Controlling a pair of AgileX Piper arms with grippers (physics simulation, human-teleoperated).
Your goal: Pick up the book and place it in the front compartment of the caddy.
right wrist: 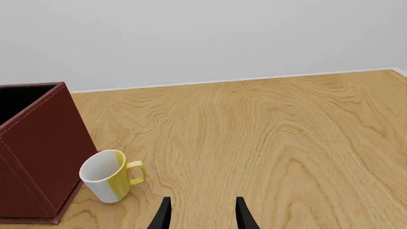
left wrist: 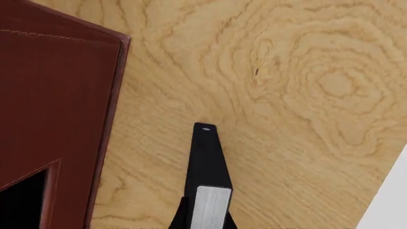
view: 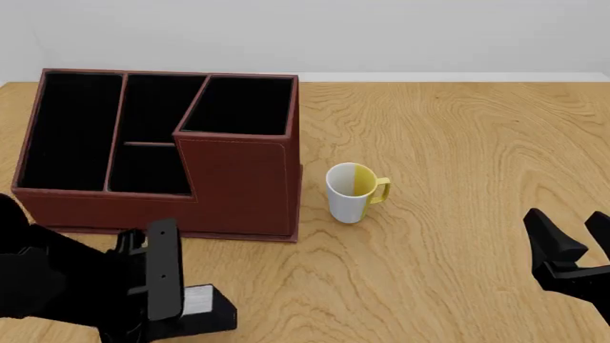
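On the desk [view: 458,157], to the left: the caddy [view: 238,186], reddish-brown outside and black-lined inside. Split into several compartments by partitions, with a stepped front wall. Nothing but black lining to see in any compartment from the front view. Just right of the caddy and apart from it: a mug [view: 351,193], white and yellow, upright, handle turned to the right, showing only its yellow inside.

Not in the caddy: the book [view: 193,301]. Clamped in the left gripper [view: 176,307] at the near left of the desk, in front of the caddy's front wall. Black cover and pale page edges both showing. Cannot tell whether touching the desk or lifted off it.

At the near right, well apart from mug and caddy: the right gripper [view: 572,246], fingers spread, grasping nothing.

Light wood with strong swirling grain all over the desk; behind its far edge, a plain pale wall [view: 333,36].

Only in the left wrist view: the book [left wrist: 211,205] close up, edge-on between the clenched fingers of the left gripper [left wrist: 203,224], beside a stitched corner of the caddy [left wrist: 57,95], over bare desk [left wrist: 286,119].

Only in the right wrist view: the gap in the right gripper [right wrist: 202,214] over the desk [right wrist: 254,133], with the mug [right wrist: 108,176] against a caddy [right wrist: 32,143] corner and the wall [right wrist: 190,38] beyond.
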